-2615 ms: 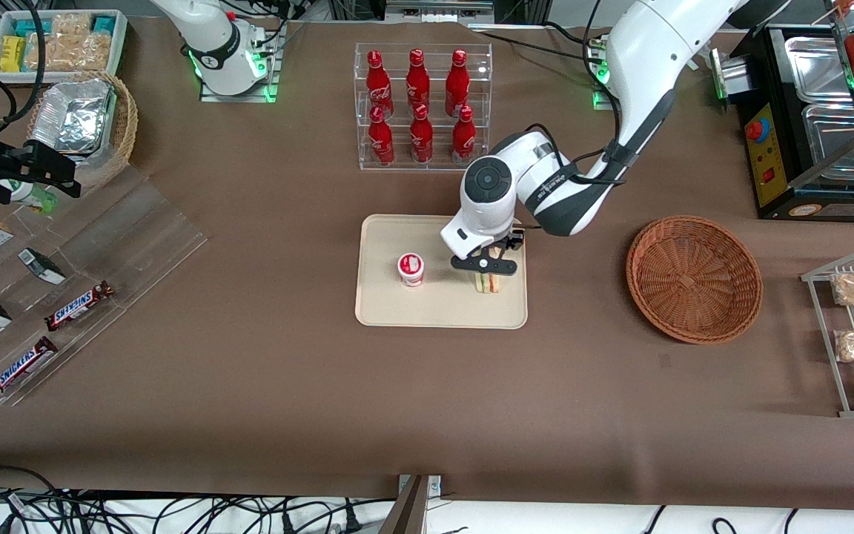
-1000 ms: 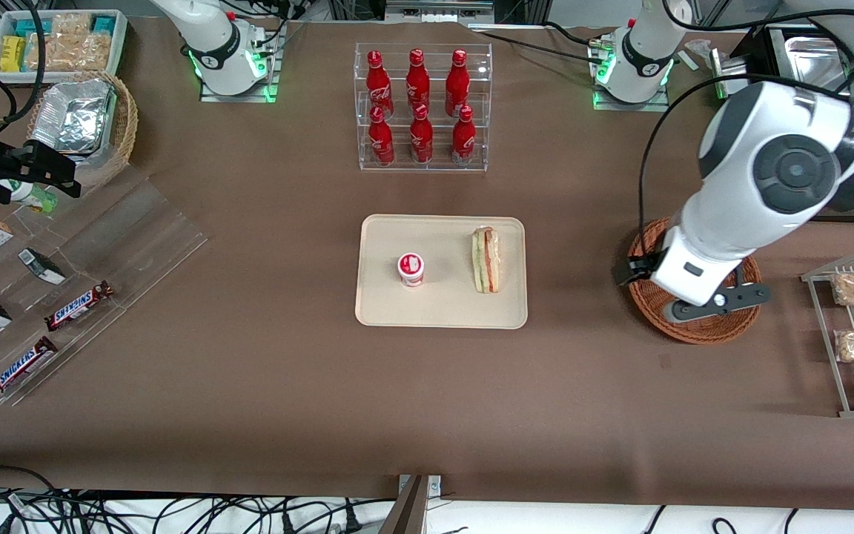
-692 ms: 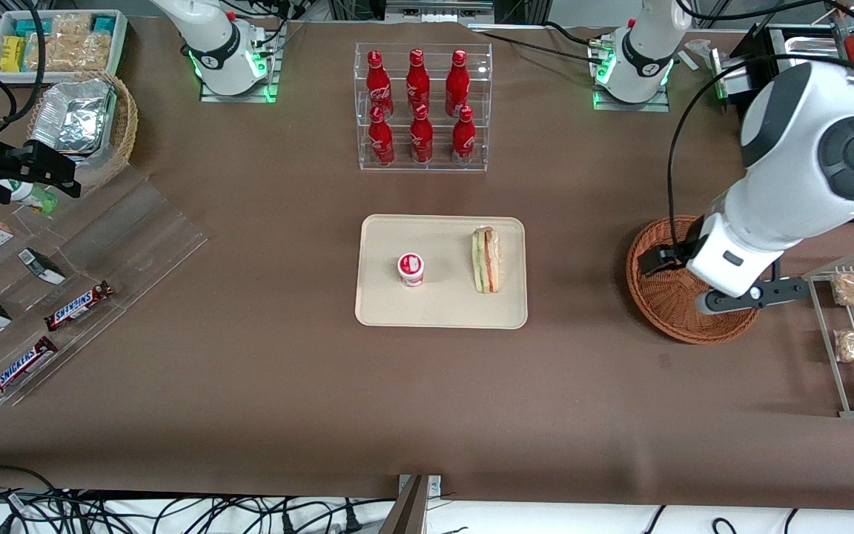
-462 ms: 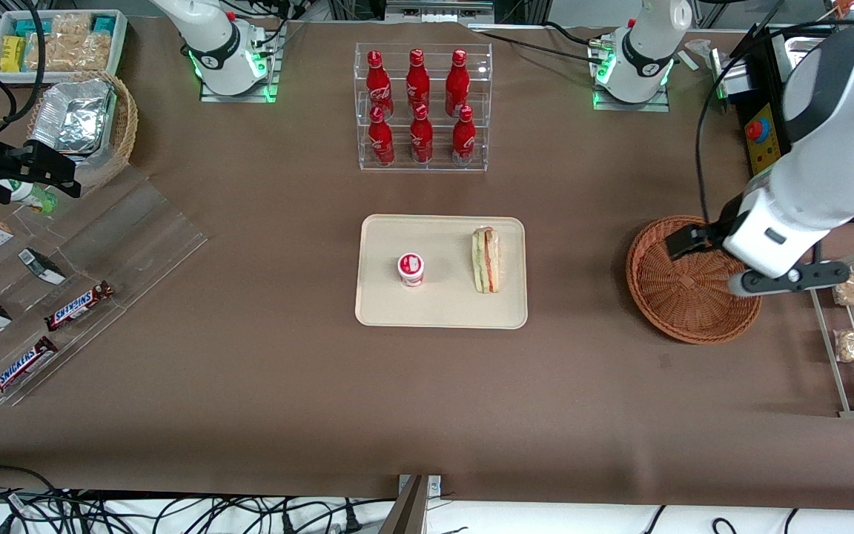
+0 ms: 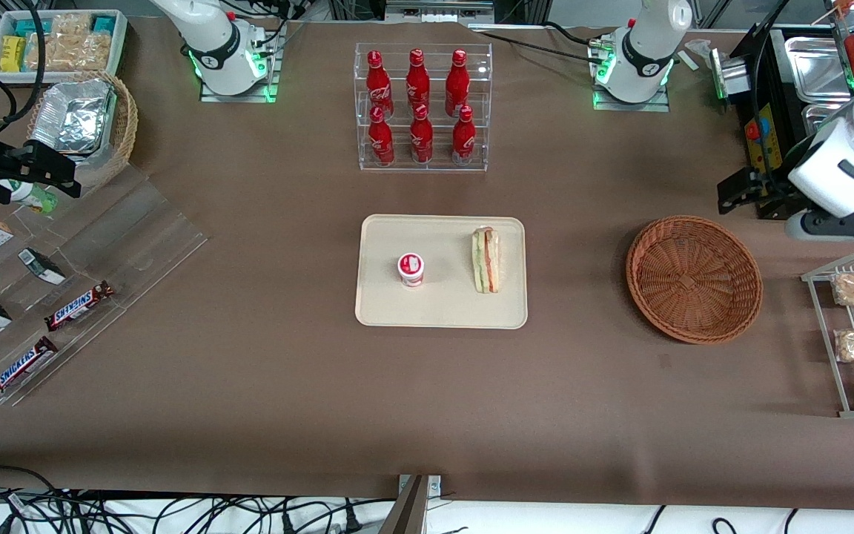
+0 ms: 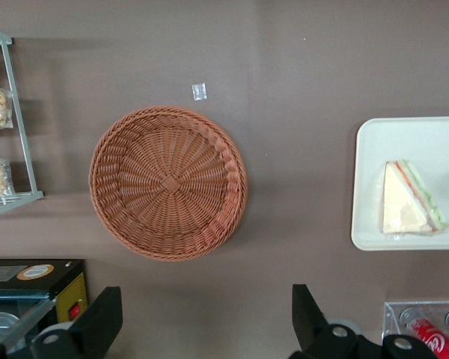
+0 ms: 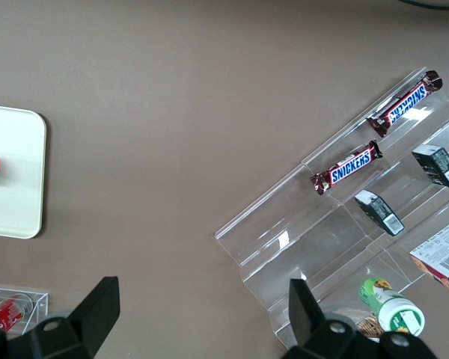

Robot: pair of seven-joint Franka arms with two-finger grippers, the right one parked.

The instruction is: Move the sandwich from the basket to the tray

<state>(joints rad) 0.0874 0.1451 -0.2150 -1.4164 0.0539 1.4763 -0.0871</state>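
One sandwich [image 5: 486, 260] is lying on your tray [image 5: 382, 308], the basket [image 5: 694, 279] is sitting empty, so your tool [image 6: 203, 321] is hanging wide above the desk [image 5: 286, 386].

We see a brown tabletop [image 5: 271, 386] carrying the beige tray [image 5: 442, 315] at its middle and the round basket [image 5: 694, 278] toward the working arm's end. Farther from the front camera stands a clear bottle rack [image 5: 422, 107]. Our tool [image 5: 805, 211] hangs above the tabletop near the basket, fingers spread.
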